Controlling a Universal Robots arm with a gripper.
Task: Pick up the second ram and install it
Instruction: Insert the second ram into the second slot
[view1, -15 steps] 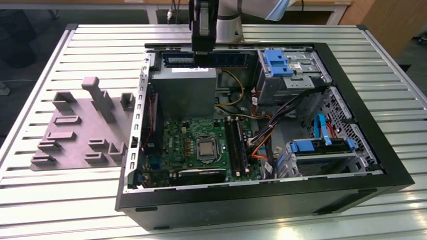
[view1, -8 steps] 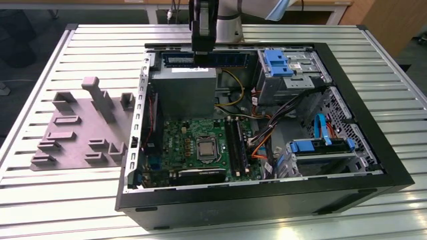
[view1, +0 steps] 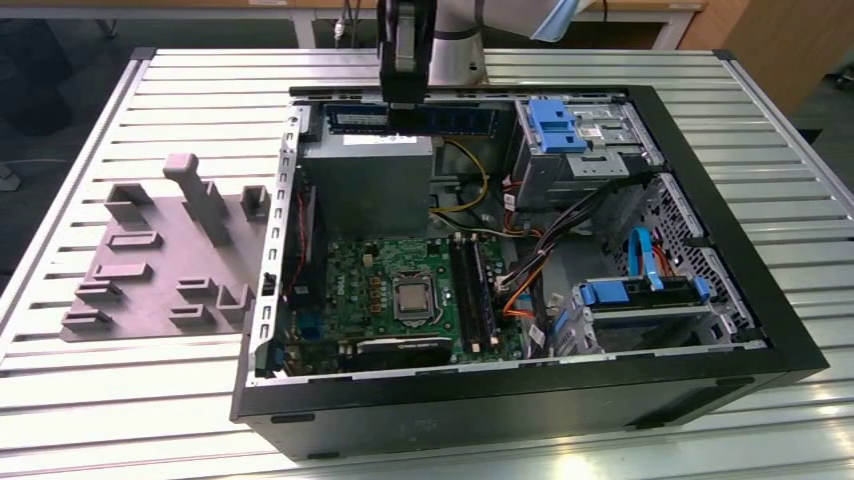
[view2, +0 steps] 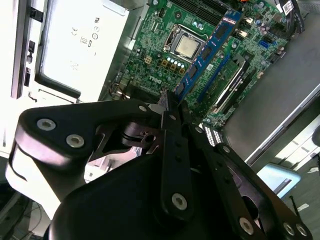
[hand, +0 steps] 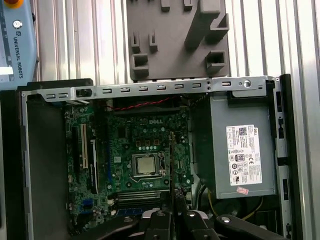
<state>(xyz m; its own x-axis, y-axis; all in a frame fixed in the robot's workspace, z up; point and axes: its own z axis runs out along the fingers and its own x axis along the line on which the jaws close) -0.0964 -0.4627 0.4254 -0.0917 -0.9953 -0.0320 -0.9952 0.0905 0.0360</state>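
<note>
The gripper (view1: 402, 102) has its fingers drawn in on the second ram (view1: 461, 120), pinching the thin strip near its middle so that an end sticks out to each side in the exterior view. In the second wrist view the fingers (view2: 176, 131) meet on the ram (view2: 210, 50), whose bluish face with dark chips runs away from them. In the first wrist view the ram (hand: 171, 160) shows edge-on as a thin dark line rising from the gripper (hand: 172, 200).

The strip hangs in the air above the open computer case (view1: 747, 300), touching nothing but the fingers. In the exterior view it is seen against the far wall, over the grey power supply (view1: 367, 185). Below lies the green motherboard (view1: 360, 270), with the processor socket (view1: 411, 300) and, just beside it, the long black memory slots (view1: 470, 290). I cannot tell whether any slot is already filled.

The pick looks done; the carry toward the board is the step in hand. The strip appears to lie crosswise to the slots, so seating it calls for roughly a quarter turn, its contact edge pointing down and square over a free slot, clear of the cable bundle (view1: 534, 270) beside the slots. The grey fixture block (view1: 147, 260) sits on the slatted table (view1: 80, 400), outside the case.
</note>
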